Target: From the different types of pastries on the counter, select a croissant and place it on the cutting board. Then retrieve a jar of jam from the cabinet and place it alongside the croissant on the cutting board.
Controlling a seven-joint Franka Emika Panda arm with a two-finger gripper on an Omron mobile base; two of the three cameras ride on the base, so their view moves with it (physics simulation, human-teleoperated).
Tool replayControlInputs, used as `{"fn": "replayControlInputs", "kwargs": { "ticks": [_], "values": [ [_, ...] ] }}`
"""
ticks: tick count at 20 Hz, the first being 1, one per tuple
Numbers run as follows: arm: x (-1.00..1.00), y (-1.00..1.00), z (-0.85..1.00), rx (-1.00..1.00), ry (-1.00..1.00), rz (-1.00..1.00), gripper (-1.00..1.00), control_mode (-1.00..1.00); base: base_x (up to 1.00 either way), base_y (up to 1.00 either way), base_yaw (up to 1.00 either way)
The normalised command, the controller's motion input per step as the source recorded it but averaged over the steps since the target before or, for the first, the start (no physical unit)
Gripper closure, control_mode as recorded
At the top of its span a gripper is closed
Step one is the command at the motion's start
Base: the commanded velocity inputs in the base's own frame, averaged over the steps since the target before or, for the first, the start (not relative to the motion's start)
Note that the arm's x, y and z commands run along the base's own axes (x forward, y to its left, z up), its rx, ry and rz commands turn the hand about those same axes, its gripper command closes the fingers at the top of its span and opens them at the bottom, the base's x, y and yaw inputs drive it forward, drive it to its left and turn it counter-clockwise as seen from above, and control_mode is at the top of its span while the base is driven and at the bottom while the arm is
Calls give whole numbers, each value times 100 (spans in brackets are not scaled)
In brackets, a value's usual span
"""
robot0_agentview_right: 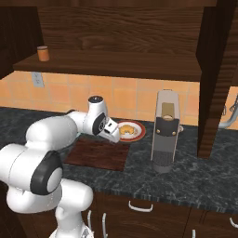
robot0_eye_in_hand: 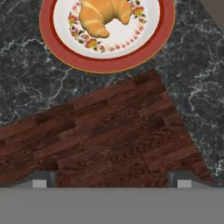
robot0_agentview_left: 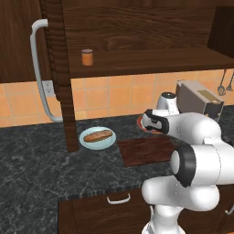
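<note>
The golden croissant lies on a round red-rimmed plate, with the dark reddish-brown cutting board right in front of it. My gripper hangs open and empty over the board's far part, short of the plate. In the right base view the gripper sits just left of the croissant, above the board. The orange jar of jam stands on the shelf of the open cabinet. A long brown loaf rests on a pale blue plate on the counter.
The cabinet door stands open at the left with its curved bar handle. A tall grey coffee machine stands right of the red-rimmed plate. Drawers with white handles run below the counter edge.
</note>
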Motion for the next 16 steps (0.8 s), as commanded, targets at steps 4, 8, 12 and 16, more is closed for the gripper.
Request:
{"fn": "replayControlInputs", "kwargs": {
  "ticks": [4,8,12,16],
  "values": [
    [16,-17,0,0,-1,-18,-100,-100,0,0,0],
    [62,-15,14,-1,0,-43,-100,-100,0,0,0],
    [37,0,20,-2,0,-39,-100,-100,0,0,0],
    [96,-9,0,0,3,-14,-100,-100,0,0,0]
  ]
}}
